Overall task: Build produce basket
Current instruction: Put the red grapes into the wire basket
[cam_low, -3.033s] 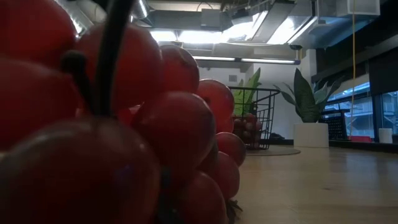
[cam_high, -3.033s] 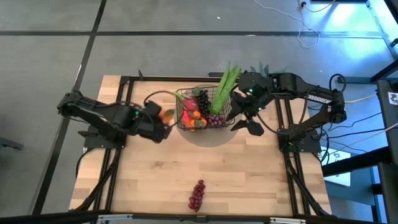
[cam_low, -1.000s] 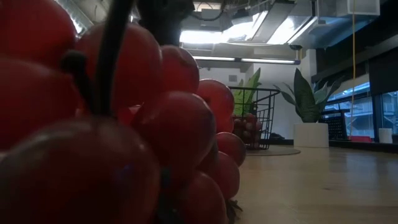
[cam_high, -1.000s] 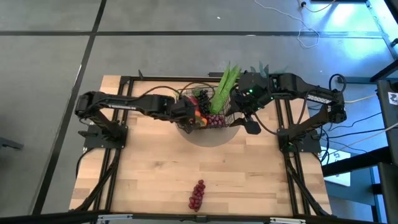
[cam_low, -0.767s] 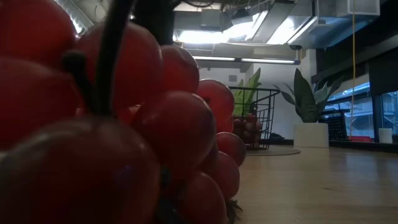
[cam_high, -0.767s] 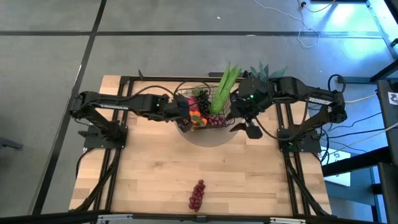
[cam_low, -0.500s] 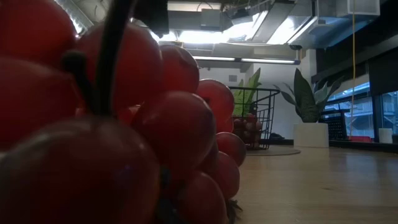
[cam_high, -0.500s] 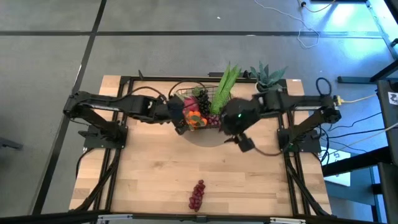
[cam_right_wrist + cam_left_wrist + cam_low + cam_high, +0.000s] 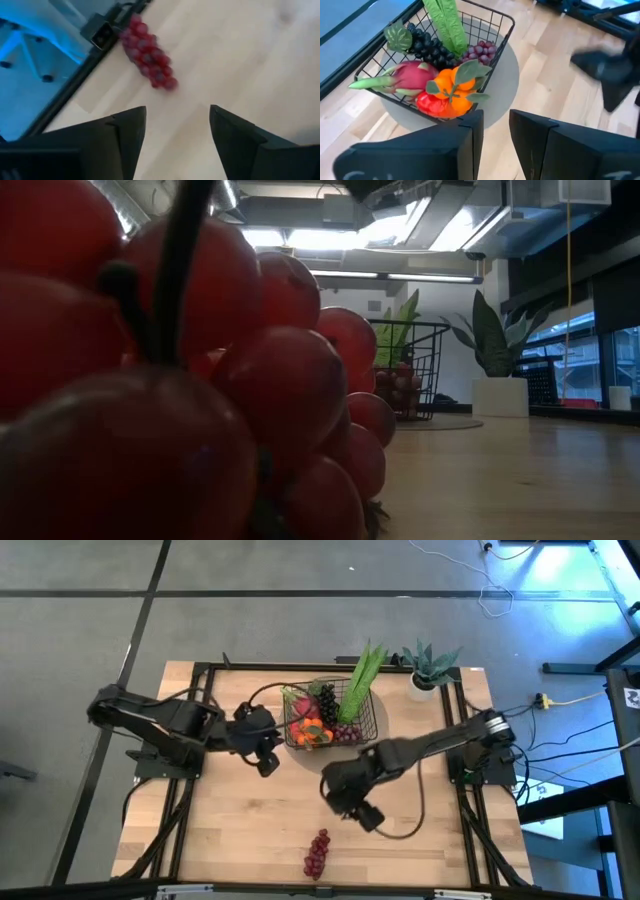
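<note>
Produce fills the black wire basket, which stands on a round grey mat toward the far side of the wooden table. Packed inside are a long green leafy stalk leaning out over the far rim, a dark grape bunch, a paler purple grape bunch, a pink dragon fruit, small oranges and a red fruit. A red grape bunch lies alone near the table's front edge, well apart from the basket and so close to the low camera that it covers most of that view. A spiky potted plant in a white pot stands at the far right corner.

Half a second earlier the right arm was bent beside the basket's right side; it now stretches out over the middle of the table, its gripper between the mat and the lone red grapes, jaws about half open and holding nothing, with the bunch ahead of it in the wrist view. The left arm, which a second ago reached over the basket's left rim, has pulled back; its gripper sits just beside the basket's left side, jaws nearly together with a narrow gap, pinching nothing.
</note>
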Action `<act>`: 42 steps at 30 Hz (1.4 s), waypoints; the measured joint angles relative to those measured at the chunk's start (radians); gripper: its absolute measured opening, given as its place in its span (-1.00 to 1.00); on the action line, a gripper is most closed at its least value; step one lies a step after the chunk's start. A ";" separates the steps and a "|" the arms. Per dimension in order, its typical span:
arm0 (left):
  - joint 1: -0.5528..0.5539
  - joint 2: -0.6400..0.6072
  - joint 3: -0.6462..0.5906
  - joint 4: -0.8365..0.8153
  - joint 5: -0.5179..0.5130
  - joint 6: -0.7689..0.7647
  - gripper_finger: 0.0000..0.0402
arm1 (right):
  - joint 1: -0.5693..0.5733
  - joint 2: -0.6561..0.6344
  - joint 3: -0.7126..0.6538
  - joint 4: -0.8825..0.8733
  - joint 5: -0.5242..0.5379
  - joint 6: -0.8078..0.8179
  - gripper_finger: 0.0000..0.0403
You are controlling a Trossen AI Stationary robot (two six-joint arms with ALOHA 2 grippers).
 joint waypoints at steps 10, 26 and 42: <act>-0.034 -0.020 0.000 0.000 -0.013 -0.007 -0.60 | 0.036 0.203 0.000 0.191 -0.128 -0.056 0.03; -0.033 -0.020 0.000 -0.004 0.000 -0.028 -0.59 | 0.035 0.371 0.000 0.241 -0.149 -0.114 0.03; -0.033 -0.020 0.000 -0.054 0.001 -0.061 -0.60 | 0.037 0.373 0.000 0.282 -0.147 -0.104 -0.72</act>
